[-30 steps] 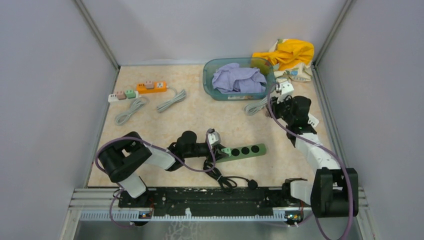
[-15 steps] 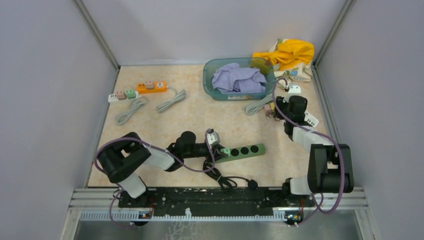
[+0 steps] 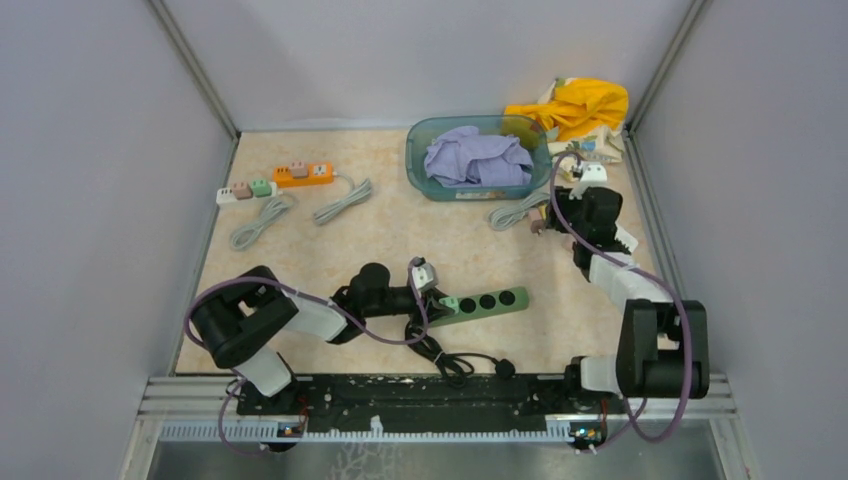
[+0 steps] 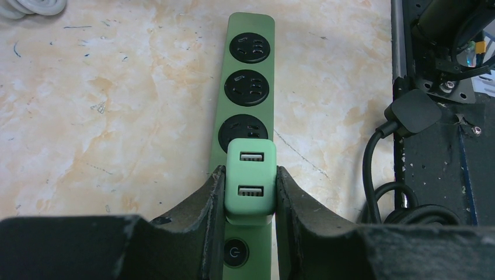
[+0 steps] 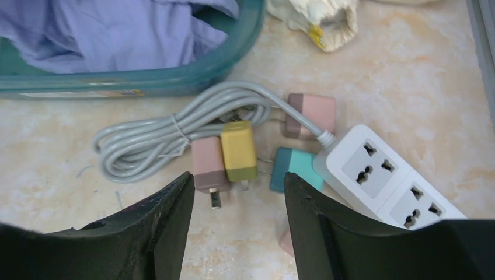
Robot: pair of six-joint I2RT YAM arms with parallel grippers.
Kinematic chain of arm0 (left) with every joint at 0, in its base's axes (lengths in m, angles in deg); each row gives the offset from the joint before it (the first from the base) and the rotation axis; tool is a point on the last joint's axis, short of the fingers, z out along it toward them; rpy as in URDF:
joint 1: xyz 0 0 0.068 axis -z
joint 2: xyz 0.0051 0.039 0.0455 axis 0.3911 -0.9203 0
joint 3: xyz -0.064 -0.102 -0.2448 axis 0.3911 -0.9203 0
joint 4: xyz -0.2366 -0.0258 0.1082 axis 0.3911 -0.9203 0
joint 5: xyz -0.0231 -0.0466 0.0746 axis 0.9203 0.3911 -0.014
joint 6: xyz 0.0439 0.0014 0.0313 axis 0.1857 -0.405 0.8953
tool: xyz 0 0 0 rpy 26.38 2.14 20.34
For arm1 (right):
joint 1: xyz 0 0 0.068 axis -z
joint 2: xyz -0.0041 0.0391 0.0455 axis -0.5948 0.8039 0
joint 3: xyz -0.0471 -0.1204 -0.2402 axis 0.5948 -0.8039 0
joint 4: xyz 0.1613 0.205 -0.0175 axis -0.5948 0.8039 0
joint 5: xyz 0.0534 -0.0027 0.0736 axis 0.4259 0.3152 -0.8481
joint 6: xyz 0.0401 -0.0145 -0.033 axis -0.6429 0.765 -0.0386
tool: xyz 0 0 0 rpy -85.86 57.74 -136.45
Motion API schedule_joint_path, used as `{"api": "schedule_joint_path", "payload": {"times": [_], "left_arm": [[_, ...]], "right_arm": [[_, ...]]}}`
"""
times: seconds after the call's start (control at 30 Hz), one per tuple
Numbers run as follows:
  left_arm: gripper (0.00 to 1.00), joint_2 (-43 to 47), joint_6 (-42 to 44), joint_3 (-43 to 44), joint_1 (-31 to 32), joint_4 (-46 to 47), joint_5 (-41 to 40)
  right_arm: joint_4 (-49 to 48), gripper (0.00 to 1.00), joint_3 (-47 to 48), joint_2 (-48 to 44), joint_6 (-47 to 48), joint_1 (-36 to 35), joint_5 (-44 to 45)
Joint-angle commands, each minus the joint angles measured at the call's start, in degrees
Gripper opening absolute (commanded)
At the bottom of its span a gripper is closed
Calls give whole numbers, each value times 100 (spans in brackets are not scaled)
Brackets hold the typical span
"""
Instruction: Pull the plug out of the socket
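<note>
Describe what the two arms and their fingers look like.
Both the left arm and right arm have black joints joined by white links, each trailed by a looping purple cable. The fingers are matte black, broad and tapering, with no visible markings.

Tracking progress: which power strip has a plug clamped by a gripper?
The green strip: the left gripper is shut on its pale green plug. The orange strip, the white strip beside it and the white strip at far right lie ungripped.
</note>
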Motion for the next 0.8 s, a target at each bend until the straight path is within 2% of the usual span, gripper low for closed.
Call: {"api": "schedule_joint_path", "payload": {"times": [0.0,0.1,0.27,0.33,0.43,0.6,0.7,0.77], "left_arm": [[2,-6,-263,-121,-25,-731,52],[3,-49,-271,-33,-22,-787,75],[5,-46,-326,47,-22,-875,92],[12,-23,-378,56,-22,-902,60],[33,32,-462,57,-23,-915,16],[61,278,-544,32,-16,-942,-128],[70,571,-517,-26,-13,-995,-268],[73,812,-467,-54,-19,-1093,-290]], "right_arm": [[-149,57,119,-678,356,33,-1154],[138,57,132,-926,888,28,-2496],[967,56,269,-1143,1879,33,-5327],[1140,55,311,-1158,2075,26,-6062],[1398,55,352,-1202,2363,-6,-6454],[1959,55,452,-1201,2992,-169,-6577],[2404,55,522,-1177,3450,-383,-6638],[2716,55,570,-1164,3833,-533,-6656]]}}
